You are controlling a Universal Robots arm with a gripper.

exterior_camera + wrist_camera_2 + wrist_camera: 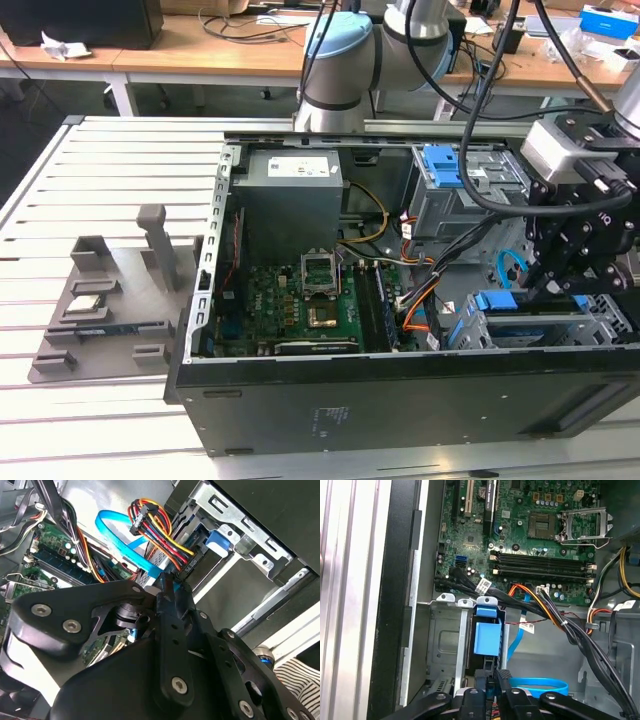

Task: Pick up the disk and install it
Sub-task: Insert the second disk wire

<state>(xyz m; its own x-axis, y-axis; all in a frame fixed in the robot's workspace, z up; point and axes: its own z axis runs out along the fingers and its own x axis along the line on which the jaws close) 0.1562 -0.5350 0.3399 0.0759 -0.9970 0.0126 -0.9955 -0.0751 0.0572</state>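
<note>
Exterior view: gripper over drive cage in open computer case, lower right. First wrist view: disk sits in cage; finger opening unclear.

Silver-grey arm joints capped pale blue; matte black gripper linkages studded with silver screws; black cables draped.

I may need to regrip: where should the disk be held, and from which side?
Probably take the disk by its blue carrier end, the part standing clear of the drive cage. Come from the case's open side, in line with the bay, where the gripper sits: metal rails flank it.
</note>
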